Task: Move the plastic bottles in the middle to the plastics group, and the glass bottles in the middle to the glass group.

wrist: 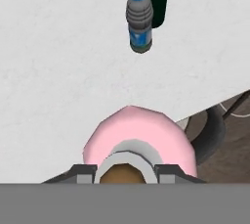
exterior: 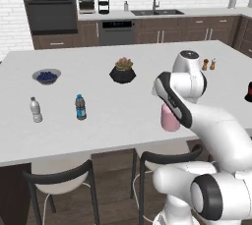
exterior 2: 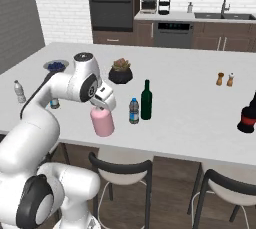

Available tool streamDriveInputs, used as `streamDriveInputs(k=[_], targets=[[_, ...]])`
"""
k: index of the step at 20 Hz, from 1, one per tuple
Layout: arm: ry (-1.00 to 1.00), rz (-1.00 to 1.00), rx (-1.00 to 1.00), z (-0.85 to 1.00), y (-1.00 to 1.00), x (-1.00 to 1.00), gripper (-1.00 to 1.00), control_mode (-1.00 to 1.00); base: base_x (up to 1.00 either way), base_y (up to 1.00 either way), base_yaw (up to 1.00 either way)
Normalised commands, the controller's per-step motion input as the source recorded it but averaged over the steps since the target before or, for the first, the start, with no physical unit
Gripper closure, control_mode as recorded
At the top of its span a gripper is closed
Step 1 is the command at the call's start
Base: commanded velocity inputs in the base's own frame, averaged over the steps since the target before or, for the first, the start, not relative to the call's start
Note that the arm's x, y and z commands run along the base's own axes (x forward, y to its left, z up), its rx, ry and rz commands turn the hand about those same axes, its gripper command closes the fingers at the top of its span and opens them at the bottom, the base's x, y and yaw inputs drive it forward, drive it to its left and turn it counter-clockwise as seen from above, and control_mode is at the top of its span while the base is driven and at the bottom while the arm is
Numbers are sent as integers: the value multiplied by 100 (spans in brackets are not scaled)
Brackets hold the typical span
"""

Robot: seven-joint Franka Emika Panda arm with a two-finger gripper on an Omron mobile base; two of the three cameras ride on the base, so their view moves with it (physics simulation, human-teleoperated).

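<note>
- Bottles are standing on the white counter [exterior 2: 190, 118]; I am counting them by kind.
- One pink bottle [exterior 2: 102, 121] is hanging in the air near the front edge of the counter, and the gripper [exterior 2: 101, 107] is holding its narrow neck from above.
- In the hand view, the pink bottle [wrist: 139, 137] is hanging directly under the two dark finger tips, which are pressing on both sides of its neck.
- One green bottle [exterior 2: 146, 101] is standing upright in the middle, and one blue-label bottle [exterior 2: 133, 111] is standing just beside it, on its left in the right base view.
- Two small water bottles are standing well apart from these, toward the left end: one pale bottle [exterior: 35, 110] and one blue-capped bottle [exterior: 80, 107].
- One dark reddish bottle [exterior 2: 247, 115] is standing at the right end of the counter.
- Two orange shakers [exterior 2: 225, 79] are standing close together, farther back.
- One black plant pot [exterior 2: 120, 73] and one bowl of blue fruit [exterior: 47, 76] are resting behind the bottles.
</note>
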Motion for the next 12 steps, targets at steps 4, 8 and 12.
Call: streamDriveInputs(k=[4, 8, 12], targets=[[0, -4, -15, 0, -40, -15, 100, -100, 0, 0, 0], [9, -6, -7, 0, -65, -7, 100, -100, 0, 0, 0], [10, -7, -1, 0, -87, -3, 100, -100, 0, 0, 0]])
